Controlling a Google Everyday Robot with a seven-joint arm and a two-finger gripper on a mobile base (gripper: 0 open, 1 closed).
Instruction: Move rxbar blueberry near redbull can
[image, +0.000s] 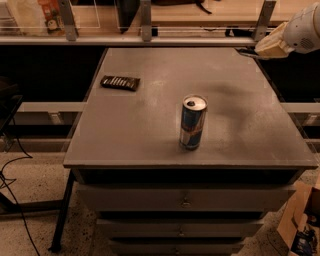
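The rxbar blueberry (246, 51) appears, as best I can judge, to be the thin dark sliver far behind and to the right of the redbull can (192, 122), well apart from it, at the back corner of the desk (150, 130); the claw (265, 48) sits right at its outer end, also behind and right of the can, and I cannot tell whether it is wide, narrow or clamped on the bar; from there the likely trouble is a weak hold on so flat a thing, so that it slips or gets pushed over the desk's edge; a low sweep toward the can could also tip it, since it stands tall and slim with little base; a second, dark brown bar (120, 82) lies behind and left of the can and could be mistaken for the right one; the sliver's colour and lettering cannot be made out, nor whether it rests on the desk or hangs just above it; most of the arm (305, 27) is cut off, right of the can.
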